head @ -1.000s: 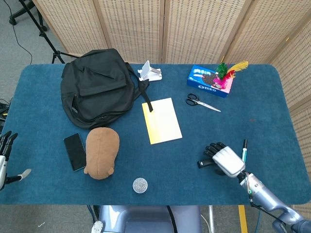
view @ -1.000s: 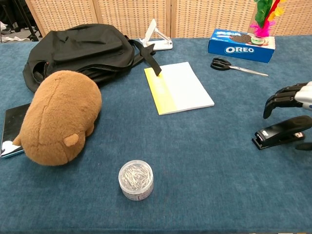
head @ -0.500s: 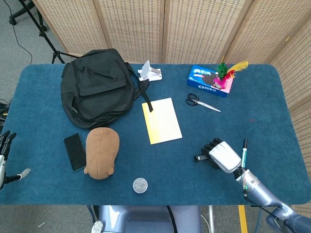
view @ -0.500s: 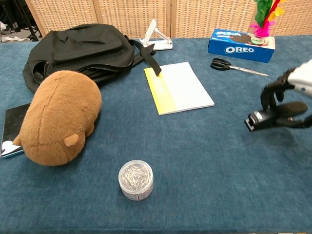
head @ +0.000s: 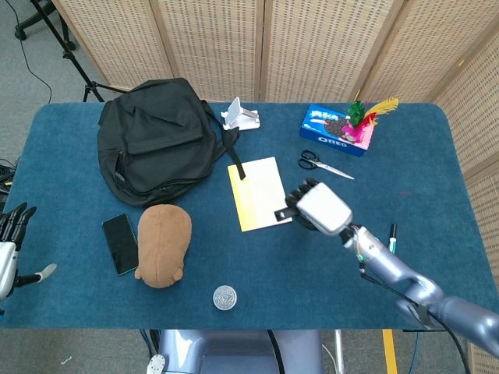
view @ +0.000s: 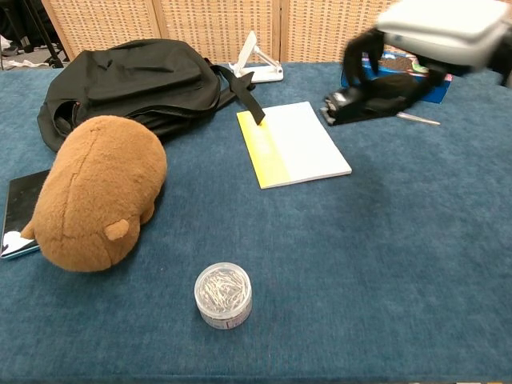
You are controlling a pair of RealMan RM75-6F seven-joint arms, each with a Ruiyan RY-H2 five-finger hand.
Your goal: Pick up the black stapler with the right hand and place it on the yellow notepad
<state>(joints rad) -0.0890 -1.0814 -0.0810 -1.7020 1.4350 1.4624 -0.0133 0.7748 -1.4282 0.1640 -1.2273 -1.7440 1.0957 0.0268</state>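
My right hand (head: 318, 208) (view: 424, 36) grips the black stapler (view: 370, 98) (head: 284, 212) and carries it in the air, just off the right edge of the yellow notepad (head: 259, 193) (view: 292, 143). The stapler's nose points left toward the pad. The notepad lies flat at mid-table, a black backpack strap overlapping its top left corner. My left hand (head: 9, 253) hangs off the table's left edge with its fingers apart and nothing in them; the chest view does not show it.
A black backpack (head: 156, 139) fills the back left. A brown plush toy (head: 163, 243), a phone (head: 121, 243) and a tub of paper clips lie at the front left. Scissors (head: 321, 164), an Oreo box (head: 337, 129) and a pen (head: 391, 238) are at the right, and a white stand is at the back centre.
My right hand closed on the stapler, lifted it off the table at the front right, and moved it up and left to the notepad's right edge.
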